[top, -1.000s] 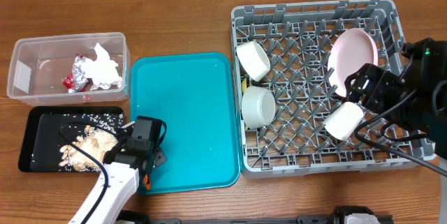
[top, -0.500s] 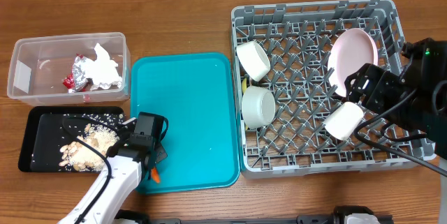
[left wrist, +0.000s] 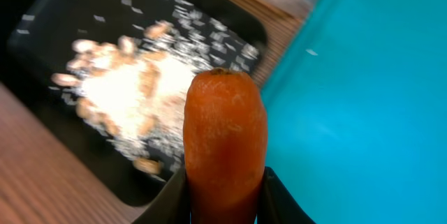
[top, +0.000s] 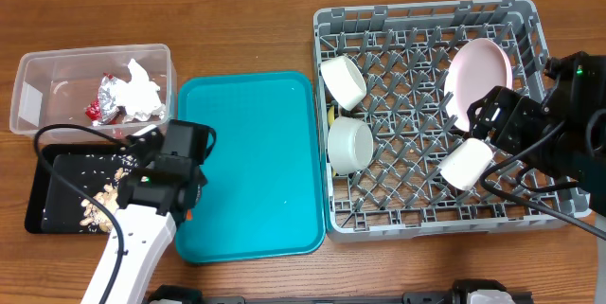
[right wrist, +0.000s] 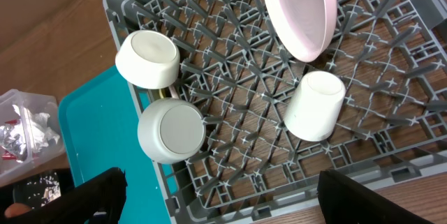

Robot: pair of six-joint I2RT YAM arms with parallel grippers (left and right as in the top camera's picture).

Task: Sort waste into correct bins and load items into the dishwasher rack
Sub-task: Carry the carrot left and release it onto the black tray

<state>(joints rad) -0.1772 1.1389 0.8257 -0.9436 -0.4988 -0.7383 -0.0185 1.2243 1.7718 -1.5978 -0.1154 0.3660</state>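
Note:
My left gripper (top: 175, 179) is shut on the small orange carrot (left wrist: 225, 140) and holds it above the border between the black tray (top: 57, 167) and the teal tray. Beige food scraps (top: 106, 200) lie in the black tray and also show in the left wrist view (left wrist: 126, 91). The clear tub (top: 38, 105) holds the white napkin (top: 142, 91) and the foil wrapper (top: 106, 100). The grey rack (top: 426, 15) holds the plate (top: 478, 72), two bowls (top: 343, 81) (top: 350, 145) and a cup (top: 466, 164). My right gripper (right wrist: 230, 196) is open and empty above the rack's front right.
The teal serving tray (top: 251, 162) lies between the bins and the rack. A bit of pale yellow cutlery (top: 330, 115) shows between the two bowls at the rack's left wall. Wooden table surrounds everything.
My left gripper has moved back and left from the teal tray's front left corner toward the black tray, with the carrot in it. The right arm has not moved.

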